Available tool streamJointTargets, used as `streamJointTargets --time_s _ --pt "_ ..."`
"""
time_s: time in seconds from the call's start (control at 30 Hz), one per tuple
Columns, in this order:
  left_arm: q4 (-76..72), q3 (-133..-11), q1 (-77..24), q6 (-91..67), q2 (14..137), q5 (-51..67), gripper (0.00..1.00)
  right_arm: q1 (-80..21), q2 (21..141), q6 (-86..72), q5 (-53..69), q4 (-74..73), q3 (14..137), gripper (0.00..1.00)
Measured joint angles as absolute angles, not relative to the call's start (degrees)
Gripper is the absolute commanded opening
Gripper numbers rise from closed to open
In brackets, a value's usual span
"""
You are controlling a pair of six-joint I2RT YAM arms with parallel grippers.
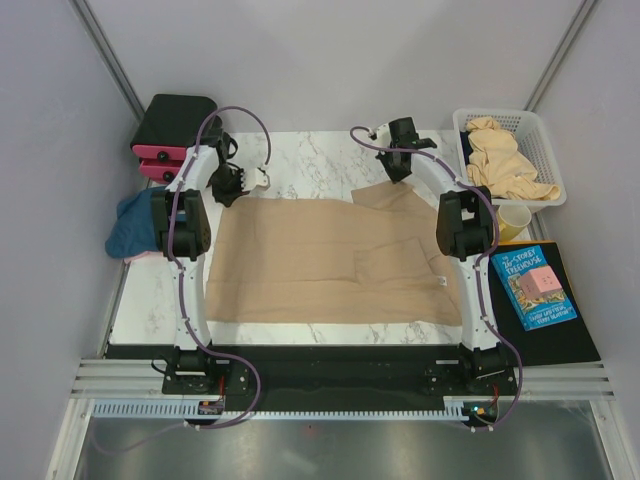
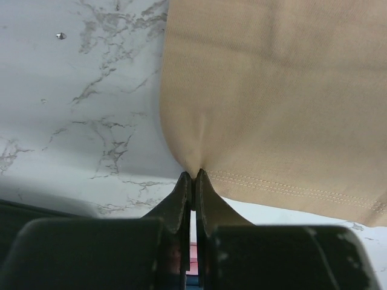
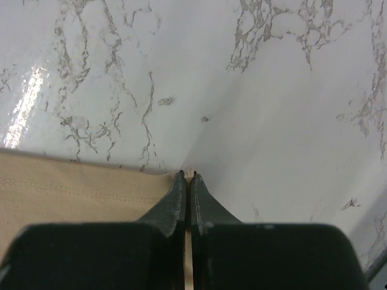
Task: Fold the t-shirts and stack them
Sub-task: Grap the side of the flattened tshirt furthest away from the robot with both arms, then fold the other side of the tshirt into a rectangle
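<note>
Left jaws: the left gripper (image 2: 193, 175) is closed tight on the hem corner of the tan t-shirt (image 2: 272, 103); the cloth puckers into a small peak right at the fingertips, so the pinch has caught fabric
Right jaws: the right gripper (image 3: 188, 174) is closed as well, its tips meeting at the very end of a stitched edge of the same shirt; a sliver of cloth shows between them, so it looks like a thin grip on the far right corner
Why both hold the far edge: with a corner in each gripper, the arms can probably carry that edge toward the near side in one even fold
Far left: black-and-pink boxes (image 1: 170, 135) sit on the table's corner, clear of the work
Left edge: a dark blue t-shirt (image 1: 135, 230) lies bunched, half off the table
Middle: the tan t-shirt lies spread flat across the marble table (image 1: 310, 160), a label near its right side, no fold lifted yet
Right: a white basket (image 1: 548, 140) holds crumpled tan t-shirts (image 1: 505, 160) waiting their turn
Right, nearer: a yellow cup (image 1: 514, 220) and a blue book (image 1: 533, 287) stand on the table
Risk: the right pinch is shallow and may slip once the cloth lifts
</note>
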State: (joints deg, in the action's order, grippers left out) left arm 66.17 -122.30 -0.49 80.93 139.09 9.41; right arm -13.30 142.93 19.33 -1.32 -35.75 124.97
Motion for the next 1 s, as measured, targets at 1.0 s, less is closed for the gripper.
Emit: streamJointTargets --time_s 1.0 --pt "57.67 -108.66 -2.02 73.45 121.05 9.58 0.02 -13.28 117.19 26.89 0.05 -36.45 113.86 0.00"
